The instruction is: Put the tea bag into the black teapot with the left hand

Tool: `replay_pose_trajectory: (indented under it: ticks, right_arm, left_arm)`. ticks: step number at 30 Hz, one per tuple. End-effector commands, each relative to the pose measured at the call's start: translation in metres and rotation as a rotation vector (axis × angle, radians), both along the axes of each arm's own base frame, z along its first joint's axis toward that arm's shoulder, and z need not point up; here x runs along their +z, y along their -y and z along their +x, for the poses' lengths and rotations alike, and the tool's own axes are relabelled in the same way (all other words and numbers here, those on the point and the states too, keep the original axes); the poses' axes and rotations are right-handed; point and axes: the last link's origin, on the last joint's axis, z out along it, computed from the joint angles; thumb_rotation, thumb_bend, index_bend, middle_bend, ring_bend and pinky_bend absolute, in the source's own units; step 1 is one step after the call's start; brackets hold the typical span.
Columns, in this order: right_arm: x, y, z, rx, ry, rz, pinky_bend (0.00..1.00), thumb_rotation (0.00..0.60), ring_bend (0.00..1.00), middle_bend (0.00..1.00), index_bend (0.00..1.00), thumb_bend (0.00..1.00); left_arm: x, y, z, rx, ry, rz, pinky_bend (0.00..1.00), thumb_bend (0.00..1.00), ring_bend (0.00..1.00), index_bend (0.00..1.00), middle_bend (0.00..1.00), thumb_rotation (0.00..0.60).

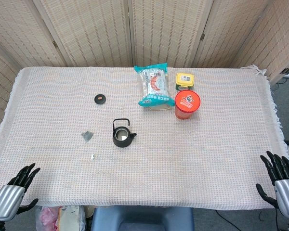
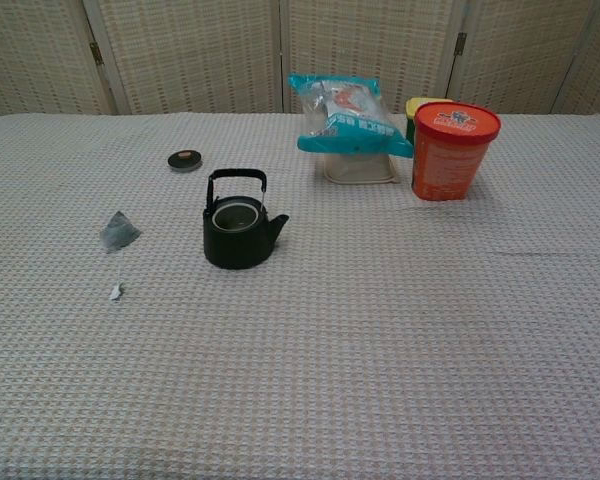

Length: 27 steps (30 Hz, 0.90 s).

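Observation:
The black teapot (image 1: 122,135) (image 2: 239,233) stands upright near the table's middle, lid off, spout toward the right. Its round black lid (image 1: 100,99) (image 2: 185,159) lies behind it to the left. The grey pyramid tea bag (image 1: 88,136) (image 2: 119,231) lies flat on the cloth left of the teapot, its string running to a small white tag (image 1: 93,156) (image 2: 115,292). My left hand (image 1: 15,188) hovers off the near left table corner, fingers spread, holding nothing. My right hand (image 1: 281,175) hangs off the near right corner, fingers apart and empty. Neither hand shows in the chest view.
A teal snack bag (image 1: 153,85) (image 2: 347,113) leans on a pale container at the back. A red lidded tub (image 1: 187,104) (image 2: 454,150) and a yellow-lidded jar (image 1: 185,80) stand to its right. A woven cloth (image 1: 212,159) covers the table.

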Motion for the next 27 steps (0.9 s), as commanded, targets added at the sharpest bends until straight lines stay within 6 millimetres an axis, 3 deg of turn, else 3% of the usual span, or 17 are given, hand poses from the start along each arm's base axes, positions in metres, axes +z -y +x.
replay_pose_trajectory:
  ticks: [1,6,8,9,10,11,12,14,16,22,27]
  right_arm:
    - [0.0,0.002,0.0,-0.001,0.002,-0.003,0.0,0.6,0.0,0.0,0.0,0.27]
    - [-0.003,0.004,0.002,0.007,-0.003,0.012,0.0,0.6,0.0,0.0,0.0,0.27]
    - [-0.004,0.003,0.004,0.015,-0.005,0.014,0.0,0.6,0.0,0.0,0.0,0.27]
    - [-0.004,0.003,0.004,0.016,-0.004,0.013,0.0,0.6,0.0,0.0,0.0,0.27]
    - [-0.004,0.003,0.005,0.019,-0.004,0.011,0.0,0.6,0.0,0.0,0.0,0.27]
    - [-0.004,0.003,0.005,0.021,-0.003,0.011,0.0,0.6,0.0,0.0,0.0,0.27]
    - [-0.004,0.003,0.006,0.025,-0.002,0.011,0.0,0.6,0.0,0.0,0.0,0.27]
    - [-0.005,0.004,0.007,0.032,-0.003,0.012,0.0,0.6,0.0,0.0,0.0,0.27]
    - [-0.006,0.005,0.008,0.035,-0.002,0.014,0.0,0.6,0.0,0.0,0.0,0.27]
    - [-0.006,0.012,0.006,0.022,-0.005,0.03,0.0,0.6,0.0,0.0,0.0,0.27]
    - [-0.003,0.013,0.004,0.015,0.003,0.022,0.0,0.6,0.0,0.0,0.0,0.27]
  left_arm:
    - [0.001,0.0,0.0,0.007,0.015,0.001,0.33,0.24,0.0,0.0,0.0,0.6]
    - [0.004,-0.003,0.004,-0.027,0.056,-0.005,0.34,0.24,0.0,0.0,0.0,0.6]
    - [0.005,-0.013,0.011,-0.072,0.076,0.002,0.42,0.24,0.08,0.0,0.06,0.6]
    - [0.006,-0.022,0.018,-0.112,0.092,0.026,0.61,0.24,0.28,0.01,0.29,0.6]
    - [0.003,-0.032,0.027,-0.159,0.14,0.054,0.79,0.24,0.53,0.04,0.58,0.6]
    - [0.001,-0.041,0.033,-0.183,0.189,0.075,0.94,0.24,0.78,0.12,0.84,0.6]
    - [-0.003,-0.049,0.037,-0.196,0.217,0.091,0.99,0.24,0.91,0.21,0.96,0.6]
    - [-0.014,-0.066,0.044,-0.199,0.241,0.045,1.0,0.24,1.0,0.4,1.0,0.6]
    - [-0.028,-0.083,0.053,-0.17,0.245,-0.024,1.0,0.24,1.0,0.49,1.0,0.6]
    - [-0.069,-0.117,0.087,-0.149,0.189,-0.119,1.0,0.27,1.0,0.57,1.0,0.6]
    - [-0.099,-0.144,0.099,-0.082,0.201,-0.196,1.0,0.27,1.0,0.57,1.0,0.6]
